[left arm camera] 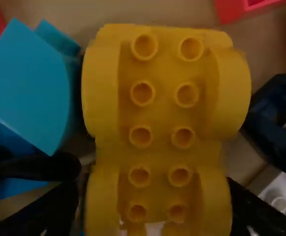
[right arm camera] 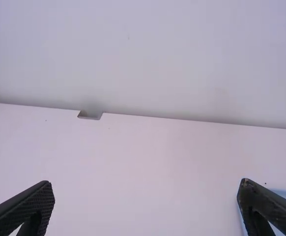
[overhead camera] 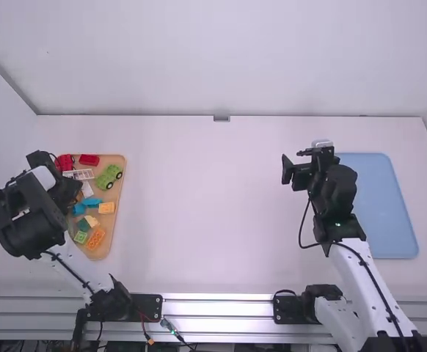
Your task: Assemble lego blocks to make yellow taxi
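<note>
Picking seems in hand: the left tool (left arm camera: pixel 155 209) is closing on the yellow plastic wheeled chassis (left arm camera: pixel 162 115), the right tool (right arm camera: pixel 147 189) gapes; next, carry past the right edge of the tan tray (overhead camera: pixel 119 194)

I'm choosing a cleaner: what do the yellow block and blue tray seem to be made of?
Yellow block: moulded hard plastic, smooth, going by its hollow round studs.
Blue tray: smooth, probably plastic, from its even colour and rounded corners; painted metal is possible.
</note>
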